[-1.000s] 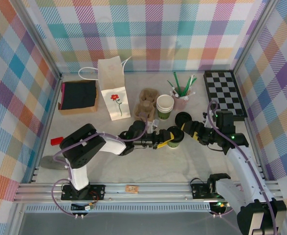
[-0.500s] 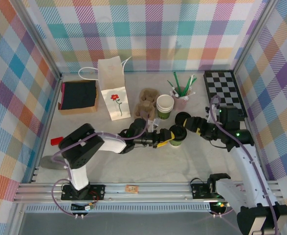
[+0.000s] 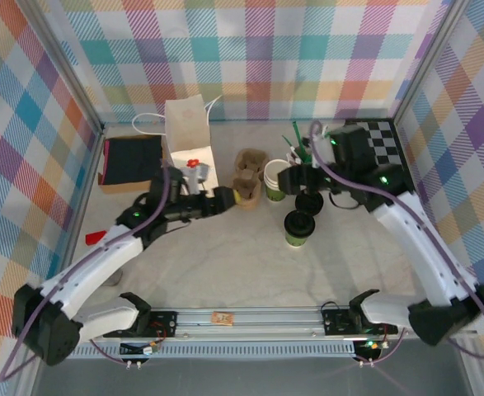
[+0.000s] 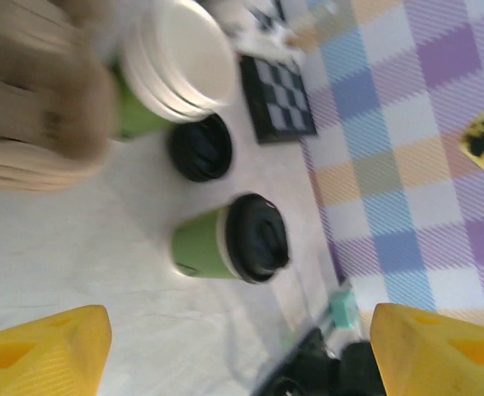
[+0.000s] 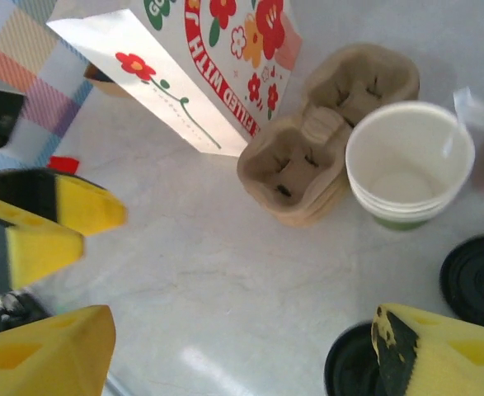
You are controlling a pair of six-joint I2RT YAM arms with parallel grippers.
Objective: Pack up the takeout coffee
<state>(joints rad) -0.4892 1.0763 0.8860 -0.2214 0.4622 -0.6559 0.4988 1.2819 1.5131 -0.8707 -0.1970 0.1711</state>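
lettering on paper bag point(image 5: 217, 74) past our right gripper point(image 5: 242, 346): "filled with", rest cropped; takeout coffee point(image 4: 225, 241) blurred before left gripper point(image 4: 242, 351); both gape empty.

Pose: left arm point(image 3: 101, 264) stretched forward and rightward from its base; left gripper point(image 3: 225, 198) points right, jaws wide apart, nothing between them. The right arm point(image 3: 415, 239) arches up and leftward; right gripper point(image 3: 295, 177) points left, jaws wide, empty.

The green paper cup with black plastic lid point(image 3: 298, 228) has been released; the left gripper point(image 3: 227, 198) and right gripper point(image 3: 292, 178) have been drawn back toward the table's point(image 3: 225, 272) far edge.
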